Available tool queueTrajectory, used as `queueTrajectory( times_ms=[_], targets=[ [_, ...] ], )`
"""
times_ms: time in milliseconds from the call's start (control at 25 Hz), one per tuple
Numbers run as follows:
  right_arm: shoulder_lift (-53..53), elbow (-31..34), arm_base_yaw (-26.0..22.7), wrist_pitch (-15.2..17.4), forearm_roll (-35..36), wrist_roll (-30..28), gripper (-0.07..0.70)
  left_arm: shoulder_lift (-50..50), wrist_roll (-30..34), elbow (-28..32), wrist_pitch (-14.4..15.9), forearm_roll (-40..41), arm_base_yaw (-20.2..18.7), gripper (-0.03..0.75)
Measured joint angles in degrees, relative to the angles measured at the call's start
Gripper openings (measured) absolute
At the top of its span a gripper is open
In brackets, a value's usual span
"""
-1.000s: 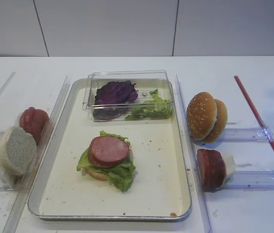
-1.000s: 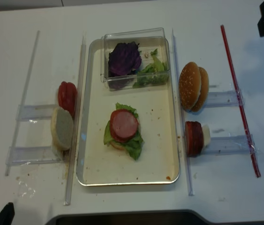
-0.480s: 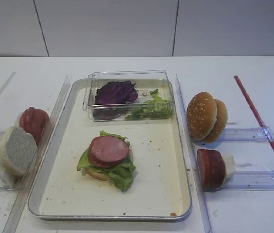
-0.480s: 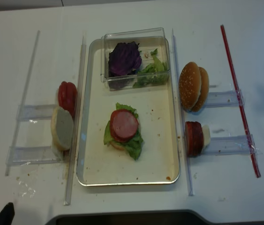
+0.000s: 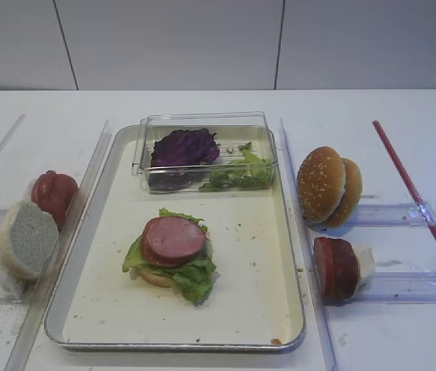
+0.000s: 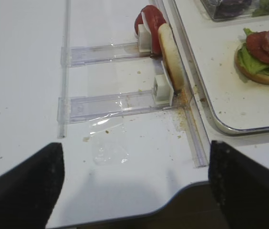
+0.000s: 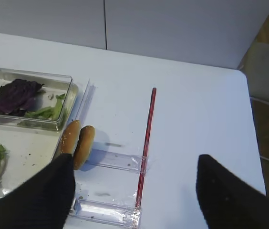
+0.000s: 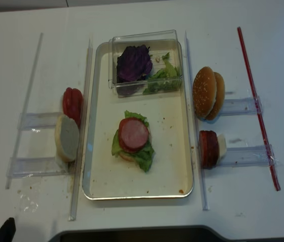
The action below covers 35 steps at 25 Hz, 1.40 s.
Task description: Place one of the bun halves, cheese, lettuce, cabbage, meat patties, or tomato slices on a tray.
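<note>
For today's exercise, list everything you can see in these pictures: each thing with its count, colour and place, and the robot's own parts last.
tray: one, cream with silvery rim, centre of table.
stack: bun base, green lettuce, two pink meat patties, on the tray.
clear box: one, at the tray's far end.
cabbage: purple, in the box.
loose lettuce: green, in the box.
tomato slices: red, left holder.
bun half: one, white face, left holder.
bun halves: two, golden, right holder.
meat patties: dark-rimmed, right holder.
red rod: one, far right.
left gripper: black, open, above the table edge.
right gripper: black, open, raised well clear of the table.
</note>
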Motion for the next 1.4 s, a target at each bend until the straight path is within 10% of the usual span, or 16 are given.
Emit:
queueTrajectory(
  times_ms=[320,1400],
  targets=[
    [-10.7,1.2,0.0,0.2,0.0,0.2,0.542,0.0,0.0,0.0,0.0,0.0,0.0,0.566],
    [-38.4,38.6,-0.1,-3.5,0.0,1.7,0.541,0.0,0.0,0.0,0.0,0.0,0.0,0.566]
  ],
)
